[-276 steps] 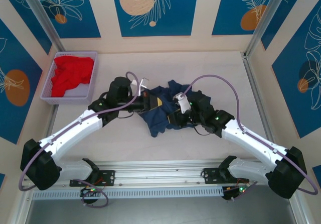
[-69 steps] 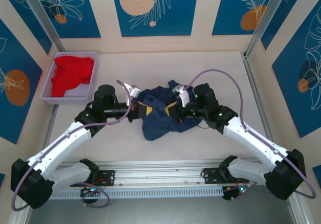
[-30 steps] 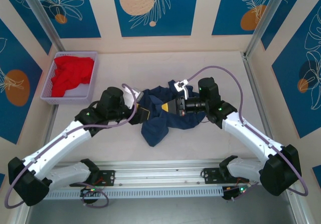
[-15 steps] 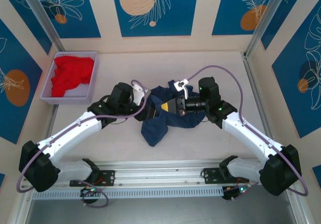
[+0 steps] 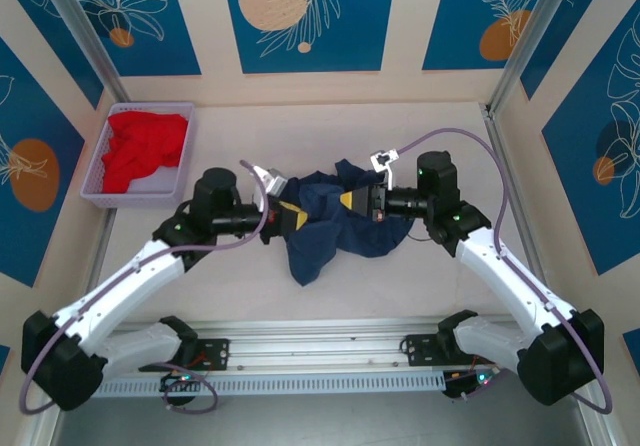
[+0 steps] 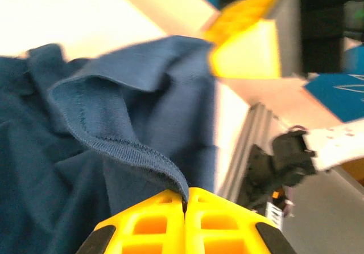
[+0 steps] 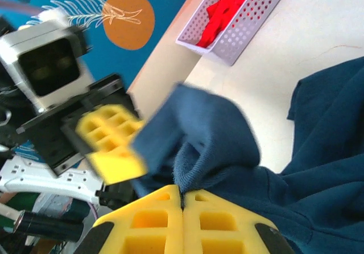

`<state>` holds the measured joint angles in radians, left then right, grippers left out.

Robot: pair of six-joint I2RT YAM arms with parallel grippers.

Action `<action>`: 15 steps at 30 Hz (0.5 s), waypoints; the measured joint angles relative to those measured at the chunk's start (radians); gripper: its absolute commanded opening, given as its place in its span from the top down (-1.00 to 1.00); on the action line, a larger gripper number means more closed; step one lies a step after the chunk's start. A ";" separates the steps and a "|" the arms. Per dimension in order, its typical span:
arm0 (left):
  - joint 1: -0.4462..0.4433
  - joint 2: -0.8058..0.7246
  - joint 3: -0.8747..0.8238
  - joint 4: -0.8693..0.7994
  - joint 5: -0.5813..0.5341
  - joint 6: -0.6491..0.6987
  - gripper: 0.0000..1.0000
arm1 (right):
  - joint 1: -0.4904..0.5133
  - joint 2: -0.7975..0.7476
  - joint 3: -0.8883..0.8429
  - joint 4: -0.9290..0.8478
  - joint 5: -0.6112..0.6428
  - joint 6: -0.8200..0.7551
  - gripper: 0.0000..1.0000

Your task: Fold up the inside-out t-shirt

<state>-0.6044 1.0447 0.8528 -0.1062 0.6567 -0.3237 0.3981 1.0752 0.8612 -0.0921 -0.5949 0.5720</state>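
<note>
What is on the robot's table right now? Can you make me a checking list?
Surface: pale table, no spills seen.
Job's things: navy t-shirt, bunched up mid-table, not folded.
Clutter: lilac basket at the far left, holding a red garment.
Fingers: left fingers shut on a shirt hem; right fingers shut on another fold.
Cables: a purple cable loops above each arm.
Surroundings: blue leaf-print panels; metal rail at the near edge.

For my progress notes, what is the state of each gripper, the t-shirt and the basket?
t-shirt, crumpled, not folded.
left gripper, shut on the t-shirt's hem.
right gripper, shut on a fold of the t-shirt.
basket, holds the red garment.
</note>
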 measured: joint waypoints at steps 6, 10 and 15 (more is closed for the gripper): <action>0.038 -0.110 -0.068 0.044 0.091 -0.016 1.00 | -0.022 0.023 0.000 -0.026 -0.072 -0.071 0.98; 0.064 -0.134 -0.077 0.045 0.110 -0.019 1.00 | -0.011 0.066 -0.014 -0.053 -0.071 -0.130 0.79; 0.068 -0.129 -0.073 0.015 0.127 -0.011 1.00 | 0.034 0.075 -0.020 -0.099 0.014 -0.212 0.60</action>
<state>-0.5365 0.9157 0.7795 -0.0910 0.7837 -0.3344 0.4320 1.1503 0.8413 -0.1909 -0.5804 0.3595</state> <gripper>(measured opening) 0.046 0.175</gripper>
